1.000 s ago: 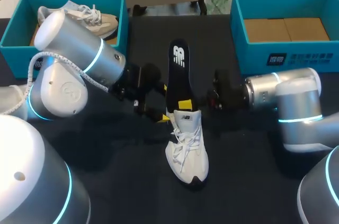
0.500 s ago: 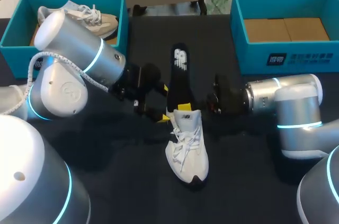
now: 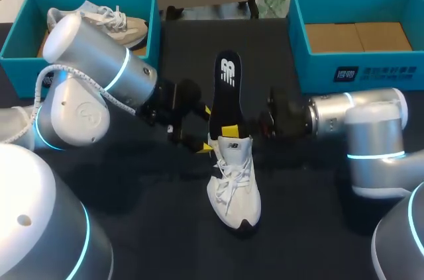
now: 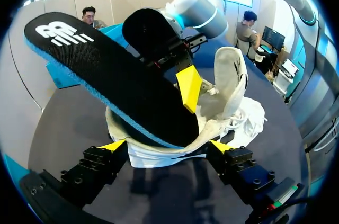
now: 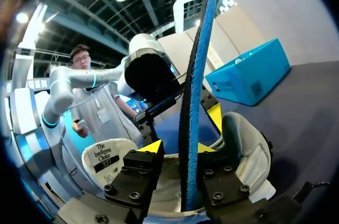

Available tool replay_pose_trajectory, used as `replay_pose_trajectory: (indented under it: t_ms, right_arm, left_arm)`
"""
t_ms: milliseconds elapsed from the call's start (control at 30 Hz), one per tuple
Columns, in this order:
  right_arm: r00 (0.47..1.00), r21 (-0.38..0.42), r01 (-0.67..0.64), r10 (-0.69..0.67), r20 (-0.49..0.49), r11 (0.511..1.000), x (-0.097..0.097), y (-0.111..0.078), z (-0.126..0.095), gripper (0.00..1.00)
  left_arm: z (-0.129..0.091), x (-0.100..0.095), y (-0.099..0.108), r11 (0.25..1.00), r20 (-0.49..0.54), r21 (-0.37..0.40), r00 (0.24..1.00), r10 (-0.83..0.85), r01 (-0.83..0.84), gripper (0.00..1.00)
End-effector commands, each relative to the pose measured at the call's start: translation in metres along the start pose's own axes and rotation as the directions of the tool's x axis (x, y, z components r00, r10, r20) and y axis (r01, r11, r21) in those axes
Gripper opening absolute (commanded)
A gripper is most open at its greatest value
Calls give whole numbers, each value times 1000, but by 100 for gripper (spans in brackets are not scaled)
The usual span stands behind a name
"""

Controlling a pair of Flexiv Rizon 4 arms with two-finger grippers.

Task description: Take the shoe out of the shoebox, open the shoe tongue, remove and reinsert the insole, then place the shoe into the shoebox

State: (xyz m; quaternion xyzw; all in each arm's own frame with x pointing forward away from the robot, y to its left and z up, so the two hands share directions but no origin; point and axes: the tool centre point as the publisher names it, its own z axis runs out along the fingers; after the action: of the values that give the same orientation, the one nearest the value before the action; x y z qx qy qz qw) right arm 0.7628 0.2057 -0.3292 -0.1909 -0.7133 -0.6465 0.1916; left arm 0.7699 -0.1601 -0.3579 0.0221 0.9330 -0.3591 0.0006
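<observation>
out of white shoe (image 3: pixel 233 184) — black, blue-edged insole (image 3: pixel 225 91).

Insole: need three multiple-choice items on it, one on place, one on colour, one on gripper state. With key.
1. Where is the lower end of the insole?
A. inside the shoe
B. beside the shoe
C. under the shoe

2. What colour is the insole's edge?
A. red
B. blue
C. green

3. How is the right gripper?
A. open, clear of the insole
B. part open, around the insole
C. shut on the shoe

Key: 1 A, the insole stands up out of the shoe's opening; 2 B, the right wrist view shows a blue edge under the black top; 3 B, the fingers are part open, with the insole between them.
</observation>
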Motion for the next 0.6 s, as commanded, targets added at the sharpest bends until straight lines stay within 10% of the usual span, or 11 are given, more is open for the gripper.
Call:
replay_pose_trajectory:
  t_ms: [33, 300, 400, 600]
  right_arm:
    - [1000, 27, 5, -5, -2, 1000, 1, 10, -3, 33]
    - [1000, 78, 1, 0, -19, 997, -10, 23, -9, 27]
    - [999, 91, -25, 28, -32, 996, -15, 20, -9, 0]
    - [997, 108, -61, 65, -34, 992, -17, 9, -9, 0]
  left_arm:
    - [-1, 1, 0, 1000, 1, -2, 1000, 1, -1, 100]
    - [-1, 1, 0, 1000, 1, -2, 1000, 1, -1, 100]
    - [-1, 1, 0, 1000, 1, -2, 1000, 1, -1, 100]
    - [-1, 1, 0, 1000, 1, -2, 1000, 1, -1, 100]
